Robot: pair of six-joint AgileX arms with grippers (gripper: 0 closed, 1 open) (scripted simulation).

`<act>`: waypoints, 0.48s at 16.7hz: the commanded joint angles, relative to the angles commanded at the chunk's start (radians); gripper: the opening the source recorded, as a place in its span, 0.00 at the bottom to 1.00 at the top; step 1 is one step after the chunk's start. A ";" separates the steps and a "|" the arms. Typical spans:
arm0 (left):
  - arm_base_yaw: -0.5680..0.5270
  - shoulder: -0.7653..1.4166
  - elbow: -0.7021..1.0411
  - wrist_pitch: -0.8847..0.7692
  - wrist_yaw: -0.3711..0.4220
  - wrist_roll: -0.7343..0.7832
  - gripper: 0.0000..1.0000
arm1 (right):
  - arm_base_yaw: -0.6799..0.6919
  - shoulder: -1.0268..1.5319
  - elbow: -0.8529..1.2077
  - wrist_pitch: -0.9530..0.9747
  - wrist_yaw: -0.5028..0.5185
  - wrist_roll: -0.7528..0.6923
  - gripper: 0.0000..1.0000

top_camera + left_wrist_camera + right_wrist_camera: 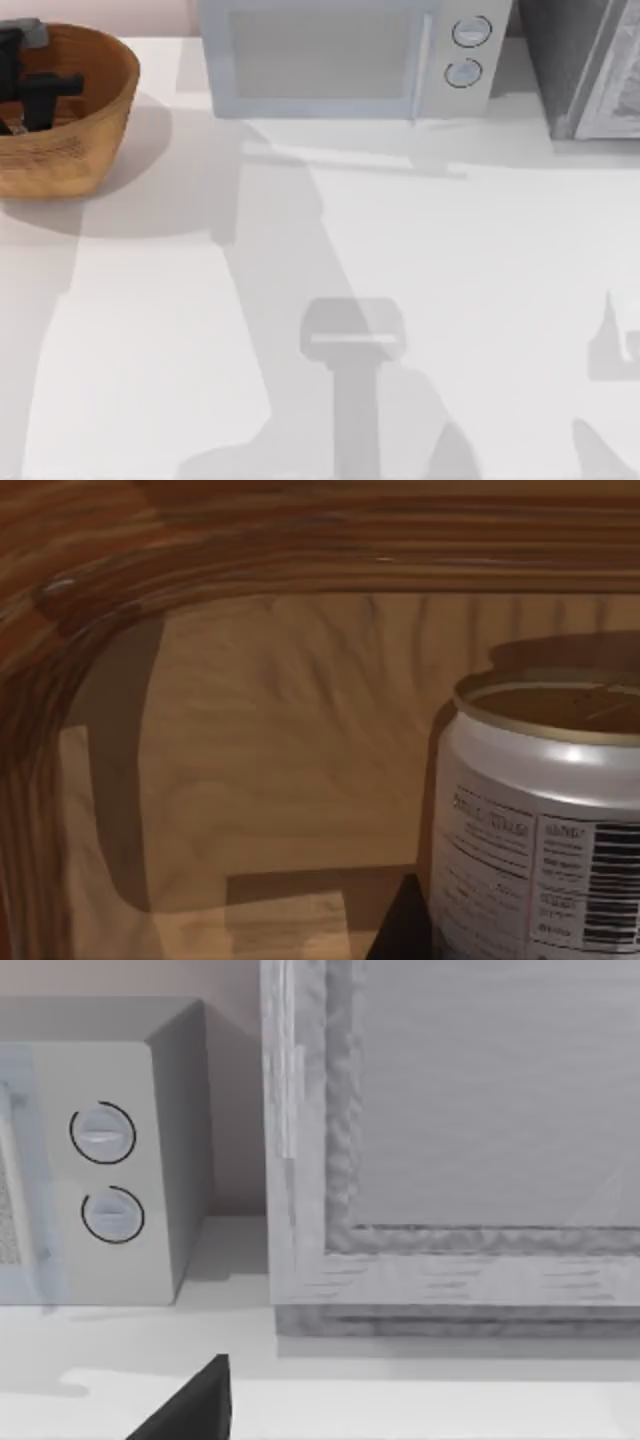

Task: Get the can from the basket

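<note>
Place: you're looking at a rendered kitchen | cue: microwave (345, 60) with two dials on white desk (450, 260) | wicker basket (85, 120) left of microwave

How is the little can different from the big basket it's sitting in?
The can is shiny silver-white with printed writing and a barcode; the basket is orange-brown and ribbed. The can is much smaller, standing inside the basket near its wall. The can has a closed, gold-rimmed top; the basket is open on top, with my left gripper reaching into it. Both are round.
</note>
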 joint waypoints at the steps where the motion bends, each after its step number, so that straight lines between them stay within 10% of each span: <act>1: 0.000 0.000 0.000 0.000 0.000 0.000 0.00 | 0.000 0.000 0.000 0.000 0.000 0.000 1.00; 8: -0.001 -0.103 -0.071 0.007 -0.010 -0.021 0.00 | 0.000 0.000 0.000 0.000 0.000 0.000 1.00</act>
